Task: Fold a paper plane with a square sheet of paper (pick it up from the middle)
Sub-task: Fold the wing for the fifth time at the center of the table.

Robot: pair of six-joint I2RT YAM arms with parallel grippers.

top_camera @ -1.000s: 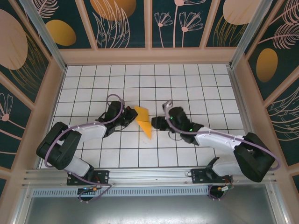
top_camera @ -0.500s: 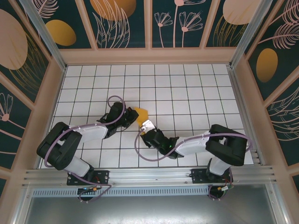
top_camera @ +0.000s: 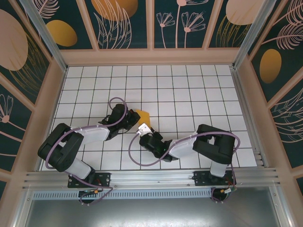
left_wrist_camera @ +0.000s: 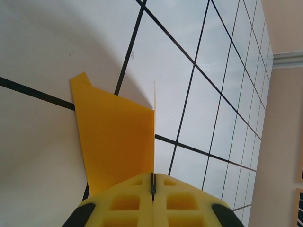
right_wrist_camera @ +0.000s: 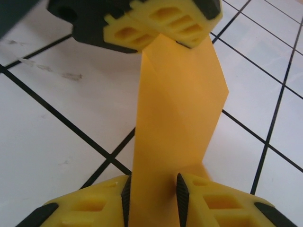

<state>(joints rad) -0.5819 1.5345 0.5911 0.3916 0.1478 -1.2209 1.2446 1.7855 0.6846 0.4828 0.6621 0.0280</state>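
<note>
My left gripper is clamped tight on the sheet of paper, jaws pressed together w/ no gap, biting one edge of the orange-yellow piece. The paper is already folded down to a narrow, angular shape w/ a crease along it, and it stands on edge off the tiles instead of lying flat, throwing a soft shadow on the table. Seen from above it sits approx mid-table, a bit left of centre and slightly nearer the near edge than the far one, between my two wrists. My right gripper comes at it from the opposite end: jaws narrow, not fully together, w/ the paper strip running up between the pads toward the left fingers at the top of that view. The strip fills the gap side to side, but I can't tell if the pads actually press it or just flank it.
</note>
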